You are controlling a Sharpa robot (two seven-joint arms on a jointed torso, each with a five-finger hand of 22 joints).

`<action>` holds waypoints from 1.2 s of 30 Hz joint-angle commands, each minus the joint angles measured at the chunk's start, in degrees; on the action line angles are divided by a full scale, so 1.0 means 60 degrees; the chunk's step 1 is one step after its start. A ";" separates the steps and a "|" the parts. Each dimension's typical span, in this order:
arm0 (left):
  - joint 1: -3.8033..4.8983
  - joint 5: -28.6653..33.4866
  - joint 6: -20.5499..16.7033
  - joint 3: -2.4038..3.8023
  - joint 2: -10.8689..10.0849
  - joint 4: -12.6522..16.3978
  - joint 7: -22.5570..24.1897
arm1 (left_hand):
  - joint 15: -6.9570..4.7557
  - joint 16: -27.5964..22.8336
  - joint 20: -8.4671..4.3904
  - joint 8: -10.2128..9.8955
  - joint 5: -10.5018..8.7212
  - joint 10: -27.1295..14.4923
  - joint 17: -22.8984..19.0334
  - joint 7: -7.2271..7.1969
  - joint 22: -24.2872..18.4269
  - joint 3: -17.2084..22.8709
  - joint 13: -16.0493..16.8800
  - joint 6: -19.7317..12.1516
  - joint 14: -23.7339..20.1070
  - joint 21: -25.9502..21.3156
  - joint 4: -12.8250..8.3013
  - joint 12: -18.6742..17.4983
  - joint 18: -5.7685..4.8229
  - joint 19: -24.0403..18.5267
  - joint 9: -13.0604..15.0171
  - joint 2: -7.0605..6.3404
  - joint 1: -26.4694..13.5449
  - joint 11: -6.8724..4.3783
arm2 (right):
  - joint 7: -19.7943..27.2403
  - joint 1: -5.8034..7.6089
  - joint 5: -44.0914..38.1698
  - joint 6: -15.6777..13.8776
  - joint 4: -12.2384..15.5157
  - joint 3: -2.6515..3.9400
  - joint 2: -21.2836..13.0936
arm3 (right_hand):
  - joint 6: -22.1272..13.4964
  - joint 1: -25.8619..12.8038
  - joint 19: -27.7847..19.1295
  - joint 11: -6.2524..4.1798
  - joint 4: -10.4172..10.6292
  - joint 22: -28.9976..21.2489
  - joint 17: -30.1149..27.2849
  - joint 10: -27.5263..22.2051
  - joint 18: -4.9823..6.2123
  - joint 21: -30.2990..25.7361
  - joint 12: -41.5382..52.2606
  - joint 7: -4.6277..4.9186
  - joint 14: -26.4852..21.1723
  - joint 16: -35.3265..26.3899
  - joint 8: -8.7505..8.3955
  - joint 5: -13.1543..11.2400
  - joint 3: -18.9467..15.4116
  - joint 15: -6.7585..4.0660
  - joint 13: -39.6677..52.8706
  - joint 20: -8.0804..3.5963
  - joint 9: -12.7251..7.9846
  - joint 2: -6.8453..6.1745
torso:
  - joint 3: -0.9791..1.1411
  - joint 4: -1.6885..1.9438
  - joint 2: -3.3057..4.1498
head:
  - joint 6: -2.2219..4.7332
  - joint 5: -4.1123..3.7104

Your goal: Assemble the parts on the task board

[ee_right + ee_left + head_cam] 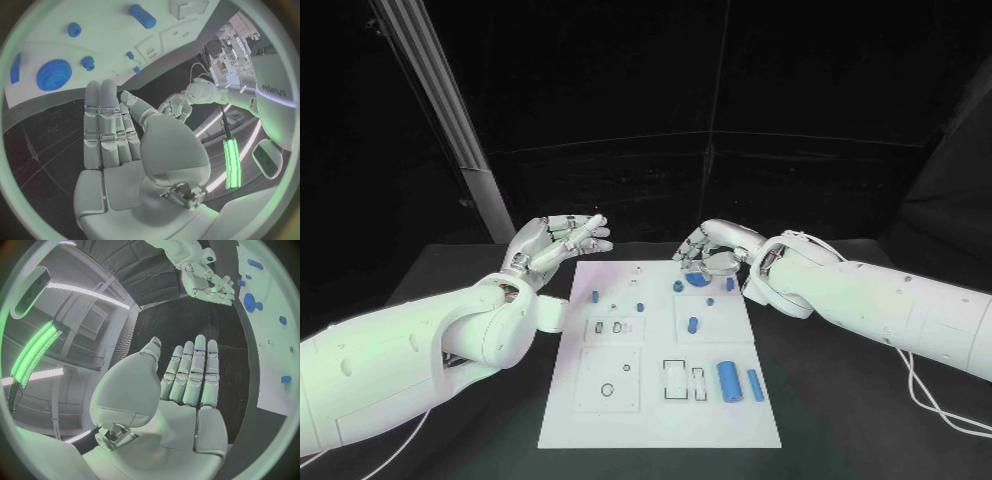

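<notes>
The white task board (661, 400) lies in the middle of the black table. Near its far edge a blue gear (698, 282) (53, 75) (249, 301) sits among small blue pegs (730, 284). A thick blue cylinder (728, 378) and a thinner one (754, 385) lie near the board's right front. My right hand (711, 250) (115, 135) hovers at the far edge, just beyond the gear, fingers extended and holding nothing. Off the board's far left corner, my left hand (560, 243) (187, 385) is raised with fingers straight and close together, empty.
More small blue parts (594, 297) (692, 324) and rectangular recesses (675, 378) dot the board. A slanted pale post (459, 140) rises behind the table's left side. Bare black tabletop (848, 400) flanks the board on both sides.
</notes>
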 commanded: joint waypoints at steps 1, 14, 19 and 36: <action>-0.0006 -0.0120 0.0317 -0.0001 -0.0015 0.0097 0.0040 | 0.0021 -0.0025 0.0000 -0.0023 -0.0021 0.0022 0.0016 0.0026 -0.0011 0.0000 -0.0013 0.0031 0.0002 0.0032 -0.0047 -0.0052 0.0065 0.0044 -0.0010 -0.0006 0.0077 0.0019 | -0.0877 0.0041 -0.2582 0.0347 0.0047 0.0018 0.0033 | -0.0082 -0.0195 0.0146 0.0006 0.0016 0.0221 0.0409 -0.0404 0.0107 0.0392 -0.0074 0.0033 0.0459 0.0702 -0.0162 0.0004 0.0099 0.0081 -0.0017 -0.0010 -0.0012 -0.0098 | -0.0011 0.0101 0.0223 | 0.0027 -0.0088; -0.0034 -0.0121 0.0514 -0.0010 0.0013 0.0173 -0.0044 | 0.0034 -0.0070 0.0004 -0.0057 -0.0020 -0.0012 0.0022 0.0038 -0.0020 -0.0011 -0.0031 0.0014 -0.0043 0.0037 -0.0075 -0.0099 0.0063 0.0081 -0.0017 0.0021 0.0097 0.0034 | -0.1931 0.0093 -0.4192 0.0547 0.0305 0.0027 0.0104 | -0.0240 -0.0585 0.0679 0.0065 0.0130 0.2543 0.4337 -0.0885 -0.0124 0.2735 -0.0081 -0.0063 0.0401 0.5093 -0.0223 -0.0158 0.0439 0.0091 -0.0014 0.0187 0.0004 -0.0395 | -0.0018 0.0196 0.0469 | 0.0002 -0.0163; -0.0036 -0.0121 0.0569 -0.0017 -0.0007 0.0185 -0.0073 | 0.0035 -0.0076 0.0004 -0.0061 -0.0020 -0.0016 0.0022 0.0038 -0.0020 -0.0012 -0.0033 0.0013 -0.0049 0.0039 -0.0078 -0.0105 0.0064 0.0089 -0.0017 0.0024 0.0099 0.0035 | -0.2133 0.0107 -0.4418 0.0457 0.0346 0.0028 0.0128 | -0.0286 -0.0527 0.0644 0.0133 0.0153 0.2832 0.4644 -0.1369 -0.0145 0.3045 -0.0045 -0.0032 0.0267 0.5496 -0.0223 -0.0193 0.0386 0.0150 -0.0001 0.0250 0.0004 -0.0470 | -0.0025 0.0198 0.0482 | -0.0049 -0.0163; -0.0037 -0.0121 0.0680 -0.0027 -0.0027 0.0099 -0.0168 | 0.0035 -0.0087 0.0004 -0.0068 -0.0018 -0.0018 0.0027 0.0039 -0.0020 -0.0009 -0.0038 0.0018 -0.0055 0.0049 -0.0087 -0.0117 0.0065 0.0116 -0.0016 0.0049 0.0108 0.0036 | -0.2311 0.0135 -0.4530 0.0606 0.0282 0.0031 0.0192 | -0.0340 -0.0425 0.0656 0.0160 0.0232 0.3160 0.5021 -0.1504 -0.0175 0.3348 0.0060 -0.0010 0.0209 0.5905 -0.0215 -0.0159 0.0422 0.0178 0.0025 0.0287 0.0006 -0.0338 | -0.0030 0.0191 0.0466 | -0.0165 -0.0138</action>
